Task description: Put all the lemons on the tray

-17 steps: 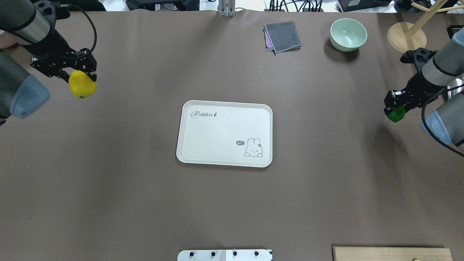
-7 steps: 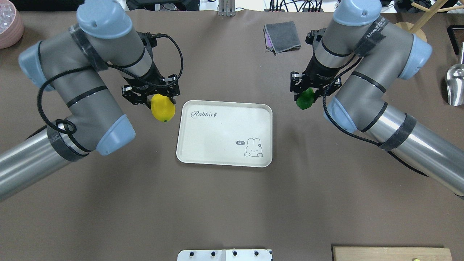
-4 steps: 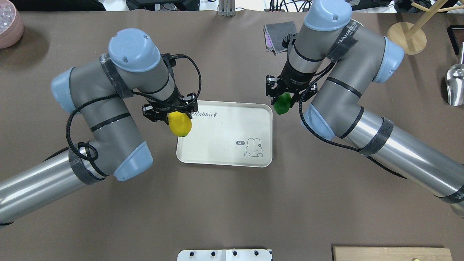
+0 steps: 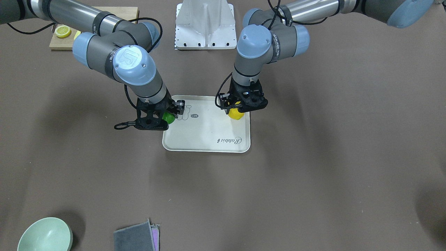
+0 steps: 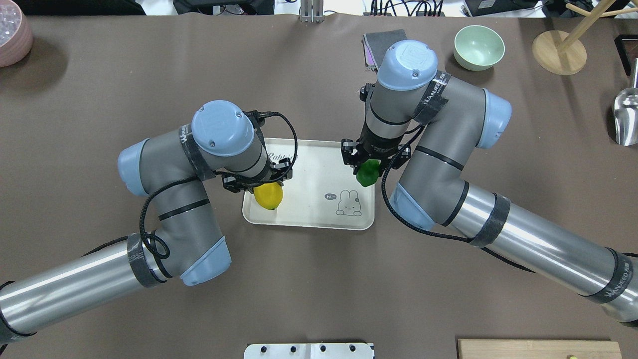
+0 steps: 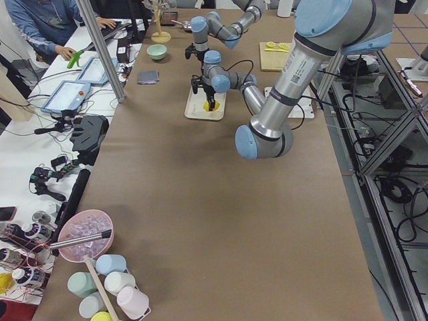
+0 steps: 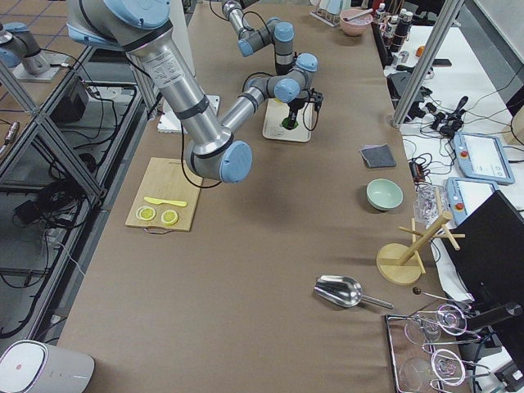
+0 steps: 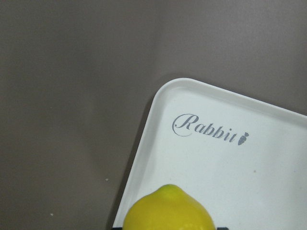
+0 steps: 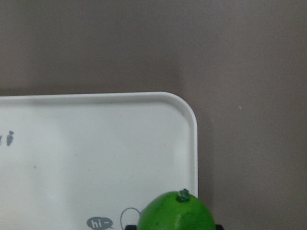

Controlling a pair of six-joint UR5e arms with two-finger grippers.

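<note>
The cream-white tray [image 5: 314, 169] with the "Rabbit" script lies at the table's middle. My left gripper [image 5: 259, 185] is shut on the yellow lemon [image 5: 268, 196] and holds it over the tray's near-left part. The lemon also shows in the front view [image 4: 236, 113] and in the left wrist view [image 8: 168, 211]. My right gripper [image 5: 371, 160] is shut on the green lemon [image 5: 368, 172] and holds it over the tray's right edge, beside the rabbit drawing. That lemon also shows in the front view [image 4: 169, 118] and in the right wrist view [image 9: 177, 213]. I cannot tell whether either lemon touches the tray.
A green bowl [image 5: 479, 47], a grey cloth [image 5: 373, 44] and a wooden stand [image 5: 558, 51] sit at the far right. A metal scoop [image 5: 627, 119] lies at the right edge, a pink bowl [image 5: 12, 32] far left. A cutting board [image 4: 55, 41] holds lemon slices.
Both arms have swung inward from the table's sides, carrying their lemons. The yellow lemon now hangs over the tray's left part and the green one over its right edge.
</note>
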